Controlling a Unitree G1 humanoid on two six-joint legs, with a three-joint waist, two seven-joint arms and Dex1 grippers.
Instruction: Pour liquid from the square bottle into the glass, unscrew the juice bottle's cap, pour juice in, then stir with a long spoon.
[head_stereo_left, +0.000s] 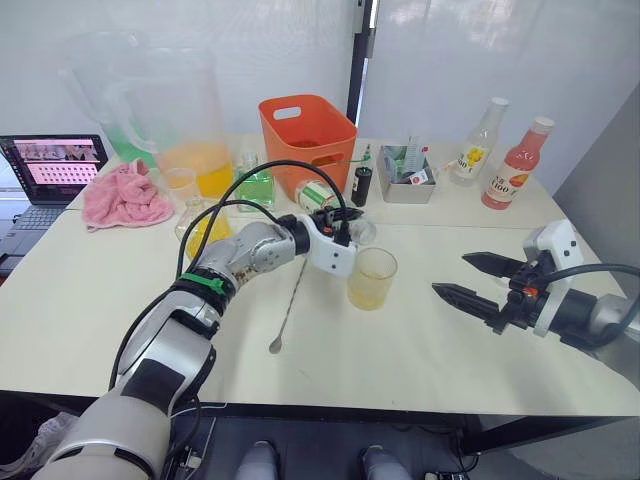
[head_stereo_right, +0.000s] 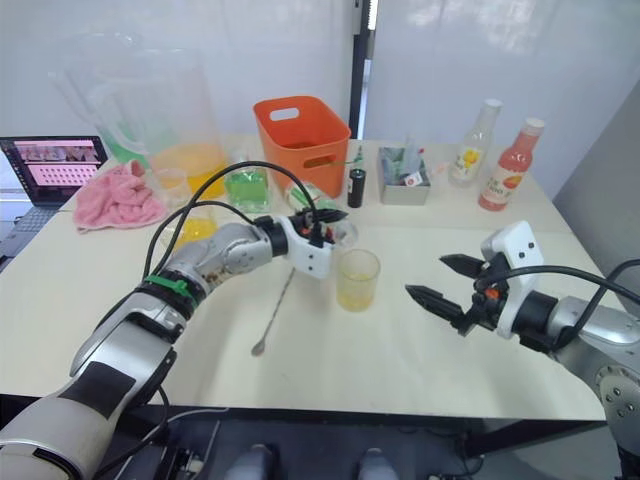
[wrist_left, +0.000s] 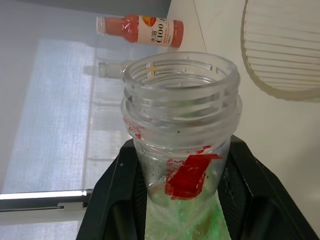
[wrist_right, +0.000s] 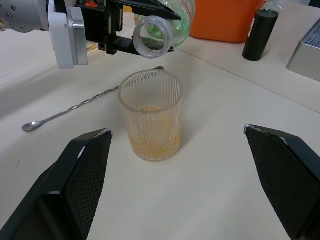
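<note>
With the cap already off, the left claw (head_stereo_left: 345, 222) grips the juice bottle (wrist_right: 162, 22) tipped on its side, mouth just above the partly filled glass (head_stereo_left: 372, 278), while the right claw (head_stereo_left: 478, 278) waits open and stirring with the long spoon (head_stereo_left: 289, 309) on the tabletop (head_stereo_left: 420, 350) remains.

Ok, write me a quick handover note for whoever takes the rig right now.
Left gripper: jaws shut on the juice bottle, which is uncapped, tipped on its side, mouth above and just behind the glass.
Right gripper: jaws open, holding nothing, to the right of the glass.
Glass: on the table, some yellowish liquid in the bottom.
Long spoon: lying flat on the table, left of the glass.
Done: cap off, bottle tilted at the glass.
Left: finish the juice pour, set the bottle down, stir.
</note>
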